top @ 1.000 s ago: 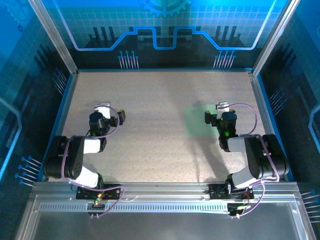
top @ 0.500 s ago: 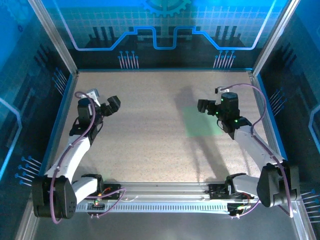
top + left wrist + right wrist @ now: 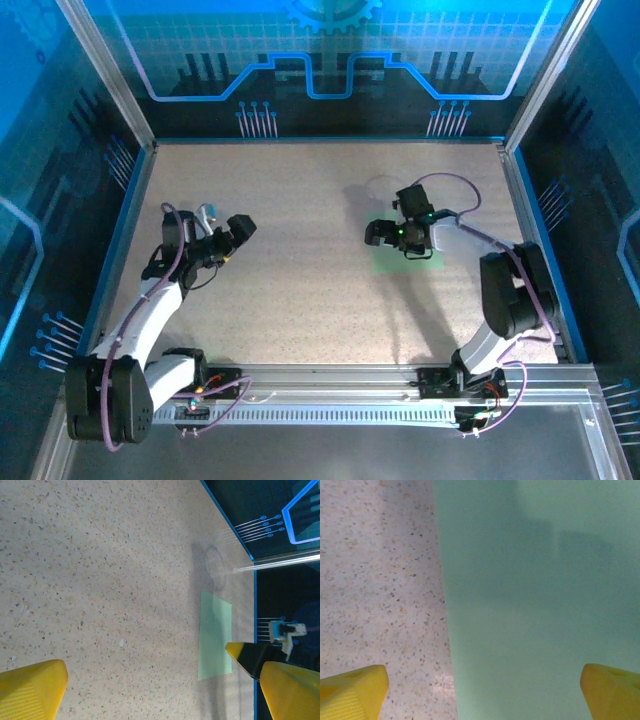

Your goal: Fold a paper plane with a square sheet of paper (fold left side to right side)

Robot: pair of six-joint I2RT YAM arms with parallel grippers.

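Left arm [image 3: 145,305] stretched forward, left gripper [image 3: 240,228] pointing right, jaws wide apart. Right arm [image 3: 510,290] folded at the elbow, right gripper [image 3: 380,233] angled left, jaws spread wide too.

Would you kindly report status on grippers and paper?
Left gripper open, off to the side. Right gripper open over the square sheet of paper, lying flat. Nothing in the way.

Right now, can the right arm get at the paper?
Probably yes. The right gripper hangs over the paper with its jaws open, one finger above the sheet and the other above the bare table beside its edge. Nothing lies between them.
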